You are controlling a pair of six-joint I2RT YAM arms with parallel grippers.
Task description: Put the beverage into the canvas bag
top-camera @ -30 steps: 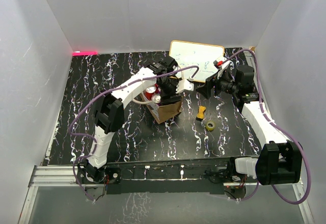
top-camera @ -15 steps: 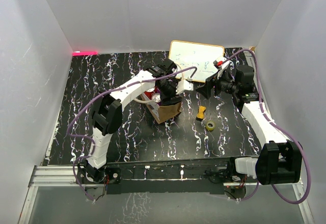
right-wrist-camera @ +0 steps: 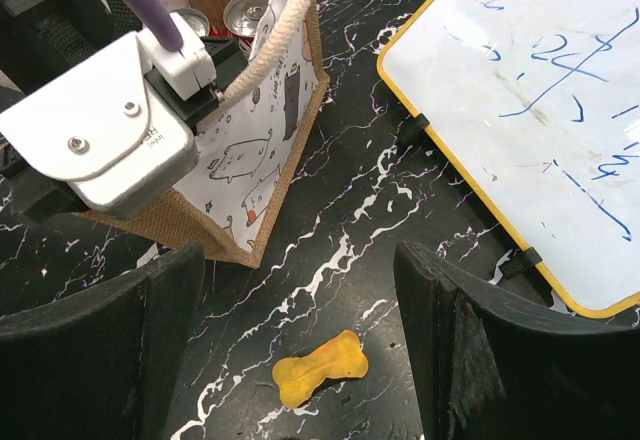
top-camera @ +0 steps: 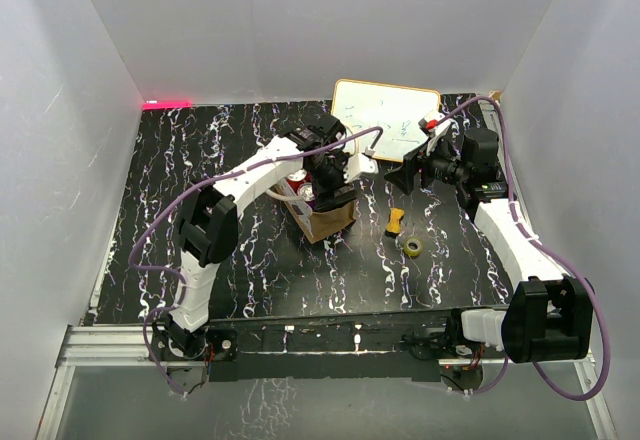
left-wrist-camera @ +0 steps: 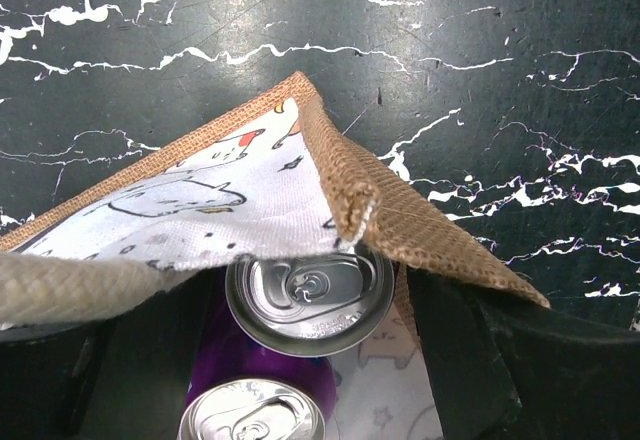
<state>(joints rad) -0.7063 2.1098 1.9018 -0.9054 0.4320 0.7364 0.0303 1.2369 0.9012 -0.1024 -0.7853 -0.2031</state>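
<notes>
While L tool sits in canvas bag, purple can inside, upright.

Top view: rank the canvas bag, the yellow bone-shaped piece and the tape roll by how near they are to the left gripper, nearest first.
From the left gripper:
1. canvas bag, right beneath it, the gripper at its open top.
2. yellow bone-shaped piece, off to the bag's right.
3. tape roll, past the bone, further right and nearer the front edge.
</notes>
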